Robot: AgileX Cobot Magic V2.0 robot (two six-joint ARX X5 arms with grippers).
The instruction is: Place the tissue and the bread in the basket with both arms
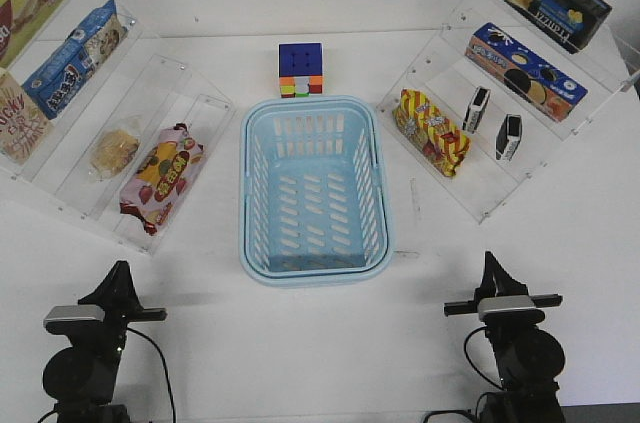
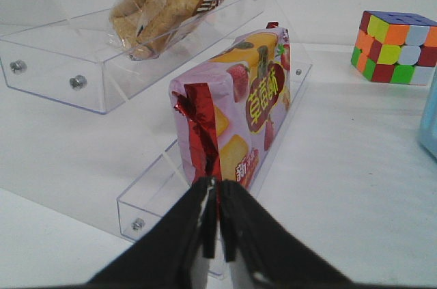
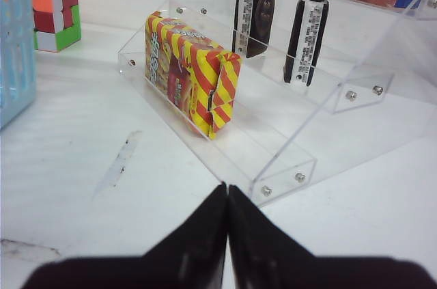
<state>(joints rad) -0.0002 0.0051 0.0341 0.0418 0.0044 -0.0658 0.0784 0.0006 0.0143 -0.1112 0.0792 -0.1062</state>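
Note:
The light blue basket [image 1: 315, 188] stands empty in the middle of the table. The bread [image 1: 115, 153], a golden bun in clear wrap, lies on the left clear shelf; it shows in the left wrist view [image 2: 164, 2] too. Two black-and-white tissue packs [image 1: 477, 109] [image 1: 508, 137] stand on the right clear shelf, also in the right wrist view [image 3: 254, 18] [image 3: 304, 39]. My left gripper [image 1: 118, 273] is shut and empty at the near left [image 2: 213, 183]. My right gripper [image 1: 489, 263] is shut and empty at the near right [image 3: 227, 188].
A long red fruit packet [image 1: 160, 178] lies beside the bread on the lowest left step [image 2: 235, 108]. A red-yellow striped packet [image 1: 432, 133] stands by the tissues. A colour cube [image 1: 301, 70] sits behind the basket. Boxes fill the upper shelf steps, among them a blue biscuit box [image 1: 525, 71].

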